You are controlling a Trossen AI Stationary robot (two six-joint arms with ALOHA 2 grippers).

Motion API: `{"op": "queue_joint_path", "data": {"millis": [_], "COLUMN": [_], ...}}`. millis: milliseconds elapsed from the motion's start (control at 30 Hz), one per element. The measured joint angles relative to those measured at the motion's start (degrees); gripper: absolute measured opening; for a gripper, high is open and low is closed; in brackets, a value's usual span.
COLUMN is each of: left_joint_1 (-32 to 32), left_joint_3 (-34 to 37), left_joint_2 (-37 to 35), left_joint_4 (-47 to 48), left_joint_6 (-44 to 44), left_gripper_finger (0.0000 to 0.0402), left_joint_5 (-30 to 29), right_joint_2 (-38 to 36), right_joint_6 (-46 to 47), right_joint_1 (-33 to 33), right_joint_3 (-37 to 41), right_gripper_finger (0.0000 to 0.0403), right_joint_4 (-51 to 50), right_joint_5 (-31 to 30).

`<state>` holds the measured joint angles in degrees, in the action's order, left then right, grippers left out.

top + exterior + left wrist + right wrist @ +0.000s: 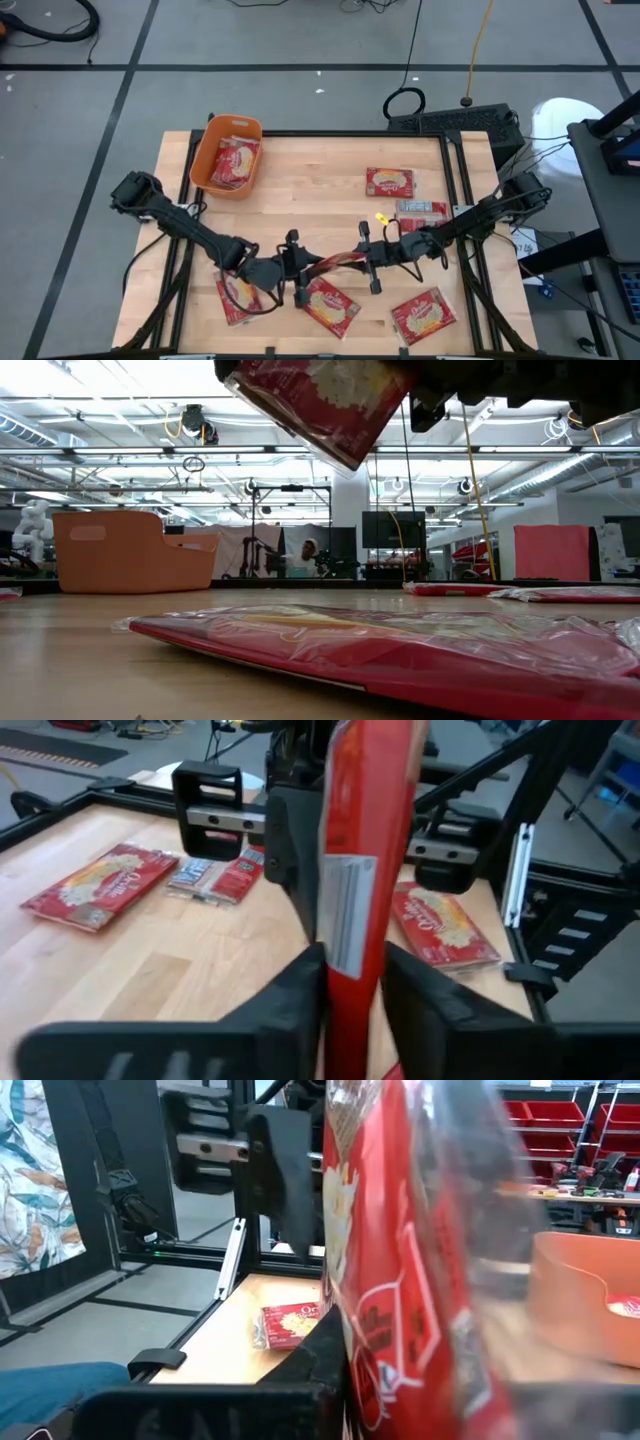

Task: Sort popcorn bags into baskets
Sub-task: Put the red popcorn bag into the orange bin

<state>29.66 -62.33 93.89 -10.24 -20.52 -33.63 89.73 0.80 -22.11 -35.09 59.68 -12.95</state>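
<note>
One red popcorn bag (330, 263) hangs in the air above the table's near middle, stretched between my two grippers. My left gripper (303, 268) has its left end and my right gripper (362, 258) its right end, only the right one shut on it. The orange basket (228, 155) stands at the far left corner with red bags (236, 165) inside. Other bags lie flat on the wood: two near the front under the grippers (330, 305) (237, 298), one at the front right (423, 315) and one at the far right (390, 182). My left gripper is opening, with the bag's left end (350, 955) between its two fingers, which come nearly level from the table's left. The bag stands on edge between them, lifted clear of the table. My right gripper pinches the bag's right end (365, 1340) between its fingers, coming level from the table's right. The bag's printed face covers one finger. The bag is clear of the table, and in the low view its lower corner (345, 460) hangs tilted.
A silver-and-red packet (422, 209) lies at the right, beside a small yellow bit (381, 217). Black frame rails (455, 180) border the table's far and right sides. Bare wood lies between the basket and the far-right bag.
</note>
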Motion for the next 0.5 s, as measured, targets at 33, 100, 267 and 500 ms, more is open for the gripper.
{"op": "queue_joint_path", "data": {"millis": [33,100,267,500], "left_joint_1": [0.1,0.4,-0.6,-4.8], "left_joint_3": [0.0,0.0,0.0,0.0], "left_joint_2": [0.0,0.0,-0.9,-1.3], "left_joint_4": [-0.4,-1.4,-1.9,0.9], "left_joint_6": [0.3,0.9,-0.1,-2.7], "left_gripper_finger": [0.0121,0.0154,0.0225,0.0243], "left_joint_5": [0.0,0.0,0.0,6.1], "right_joint_2": [0.0,0.0,0.0,0.0], "right_joint_6": [0.0,0.0,3.2,7.5], "right_joint_1": [0.0,0.0,0.8,2.5], "right_joint_3": [0.0,0.0,0.0,0.1], "right_gripper_finger": [0.0024,0.0018,0.0007,0.0015], "right_joint_4": [-0.1,-0.3,-2.0,-4.9], "right_joint_5": [0.0,-0.1,-0.2,-0.2]}}
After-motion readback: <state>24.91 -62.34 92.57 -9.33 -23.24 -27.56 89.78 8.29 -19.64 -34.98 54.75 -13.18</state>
